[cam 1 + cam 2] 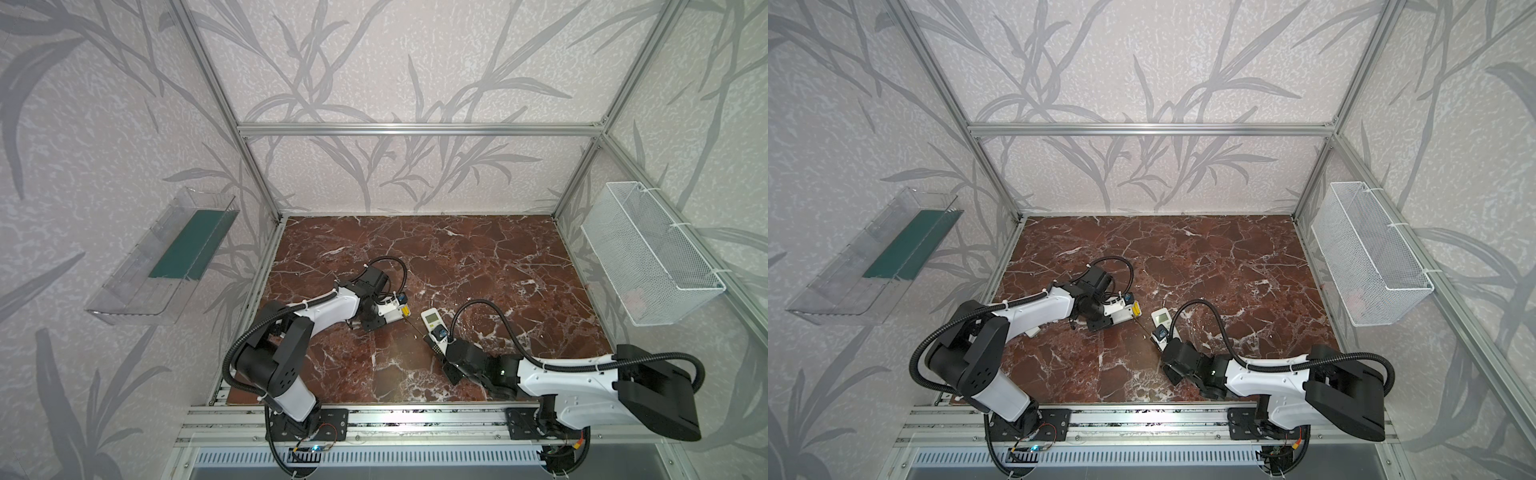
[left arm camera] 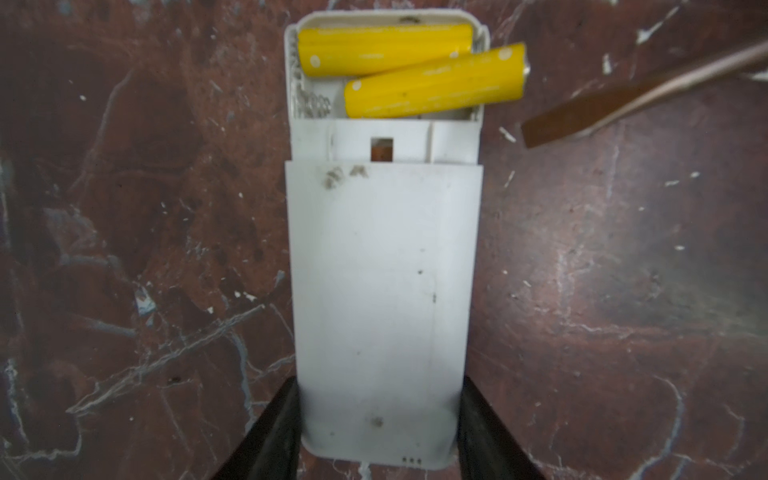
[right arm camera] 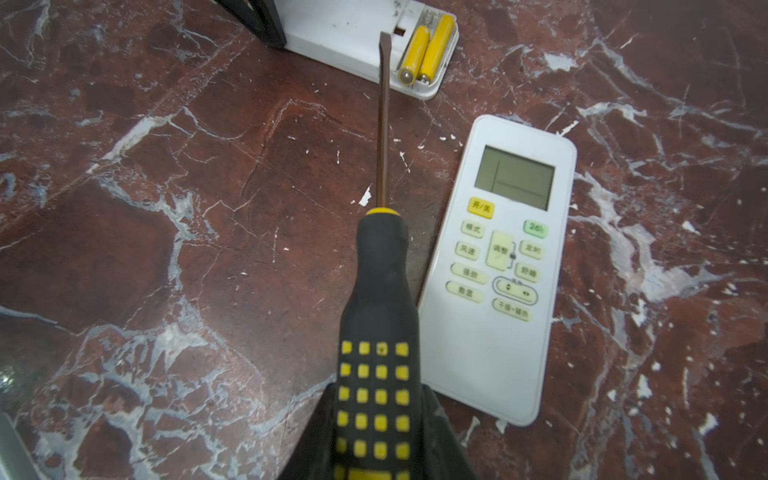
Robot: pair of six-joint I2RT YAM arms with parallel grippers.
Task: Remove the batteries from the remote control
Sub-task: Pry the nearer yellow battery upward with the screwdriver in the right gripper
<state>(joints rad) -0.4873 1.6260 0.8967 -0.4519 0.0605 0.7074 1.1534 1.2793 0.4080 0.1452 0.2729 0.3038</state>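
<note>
The left gripper (image 2: 378, 415) pinches the white plastic remote control (image 2: 382, 270) by its long sides at the end away from the cells. Its black fingers (image 2: 274, 424) are pressed against the casing. The remote lies back up on the red-brown marble tabletop (image 2: 124, 208) with its compartment uncovered.

The two bright yellow cylindrical batteries (image 2: 386, 48) sit in that open bay. One lies flat against the end wall. The other battery (image 2: 432, 85) is skewed, its metal-capped end riding up over the side wall.

The right gripper (image 3: 378, 436) is clamped on the black, yellow-studded rubber handle of a flat-blade screwdriver (image 3: 380, 291). The tip sits just beside the compartment; whether it rests on the marble or hovers above it is hard to tell.

The step in hand looks like prying out the skewed cell. To do it well, slip the blade under the raised end and lever gently upward, away from the coil spring (image 2: 313, 104). Hold the casing flat meanwhile so it cannot pivot. Go slowly: a sprung cell could roll toward the second white remote with a grey display (image 3: 498, 270), lying face up nearby.
</note>
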